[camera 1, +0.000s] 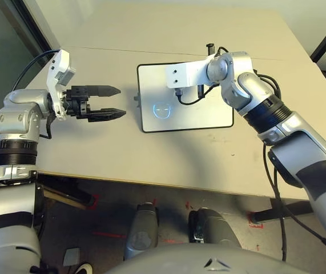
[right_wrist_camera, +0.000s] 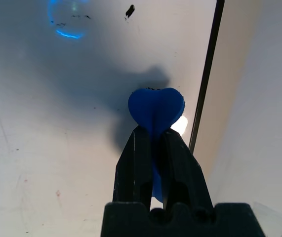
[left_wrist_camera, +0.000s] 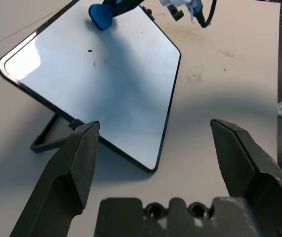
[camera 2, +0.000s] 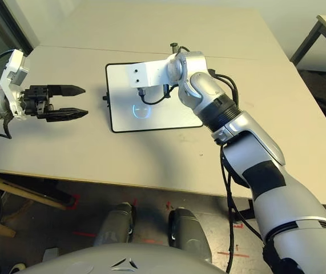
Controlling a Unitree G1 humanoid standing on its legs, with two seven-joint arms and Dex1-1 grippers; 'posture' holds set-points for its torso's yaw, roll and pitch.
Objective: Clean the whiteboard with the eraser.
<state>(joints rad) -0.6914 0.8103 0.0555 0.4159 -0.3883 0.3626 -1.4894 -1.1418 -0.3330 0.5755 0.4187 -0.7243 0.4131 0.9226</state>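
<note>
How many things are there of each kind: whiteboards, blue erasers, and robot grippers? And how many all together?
Whiteboards: 1
Blue erasers: 1, pinched in the right gripper
Robot grippers: 2, that right one and the left gripper, which is open
Total: 4

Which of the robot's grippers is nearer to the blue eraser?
The right: its gripper is clamped on the blue eraser, over the whiteboard. The left gripper hangs open off the whiteboard's left side, well apart from the eraser.
</note>
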